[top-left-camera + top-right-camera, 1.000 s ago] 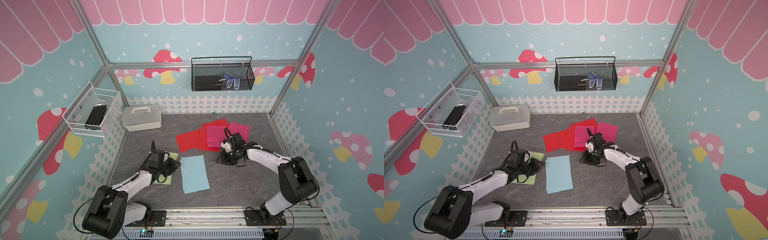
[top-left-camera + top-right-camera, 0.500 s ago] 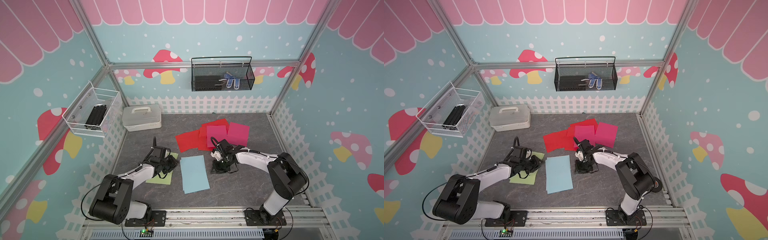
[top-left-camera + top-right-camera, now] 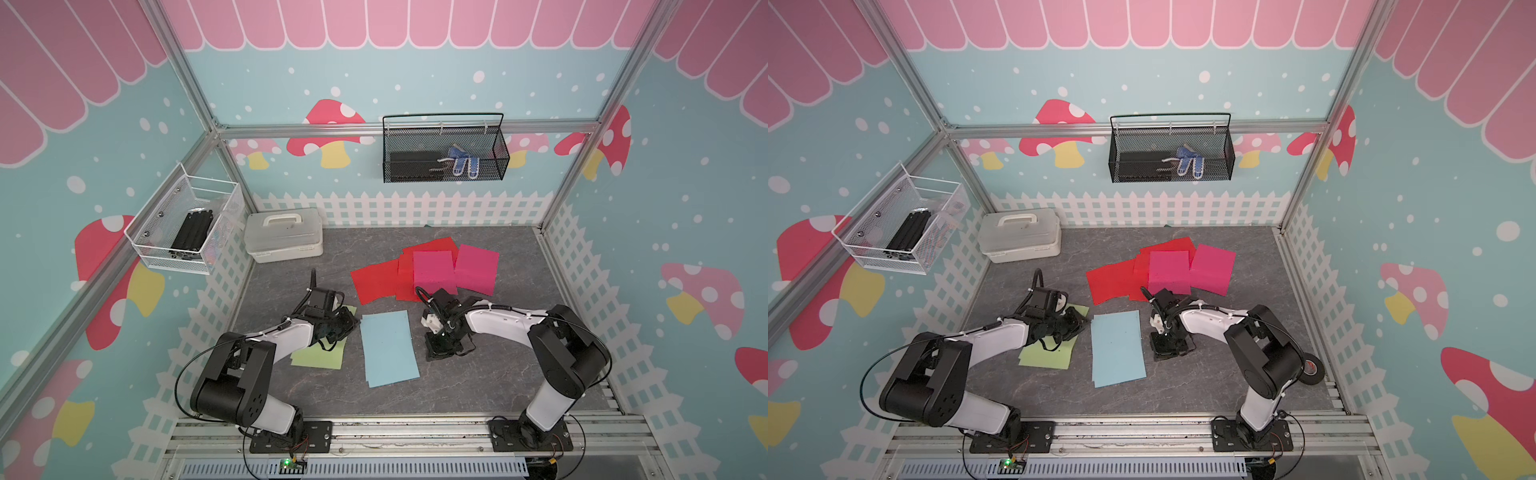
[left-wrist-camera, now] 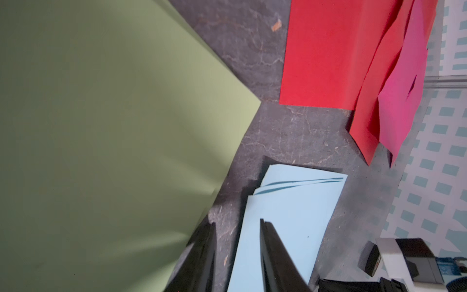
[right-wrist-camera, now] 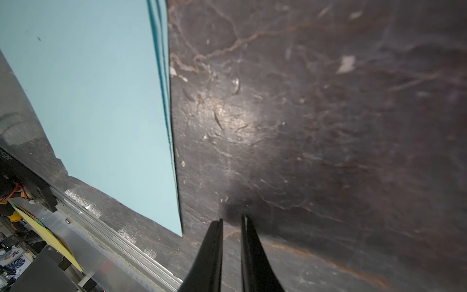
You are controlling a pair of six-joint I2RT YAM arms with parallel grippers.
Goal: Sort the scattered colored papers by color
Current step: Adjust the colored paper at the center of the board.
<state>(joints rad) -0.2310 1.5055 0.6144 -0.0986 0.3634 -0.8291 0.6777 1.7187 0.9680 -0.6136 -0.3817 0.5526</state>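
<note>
while the right gripper (image 5: pixel 231 218) is hanging nearly closed and empty, the light blue papers (image 5: pixel 101 101) are lying just beside it, long edge along its fingers, and beyond them the left gripper (image 4: pixel 237 222) is sitting, jaws parted, over the green paper (image 4: pixel 101 126).

No text, label, brand, number or sign can be read anywhere in the scene. The only trace of writing is some faint pale lettering on a black part (image 5: pixel 10 161) beside the near rail, seen from the right wrist. It is cut off at the picture's edge and too blurred to make out.
</note>
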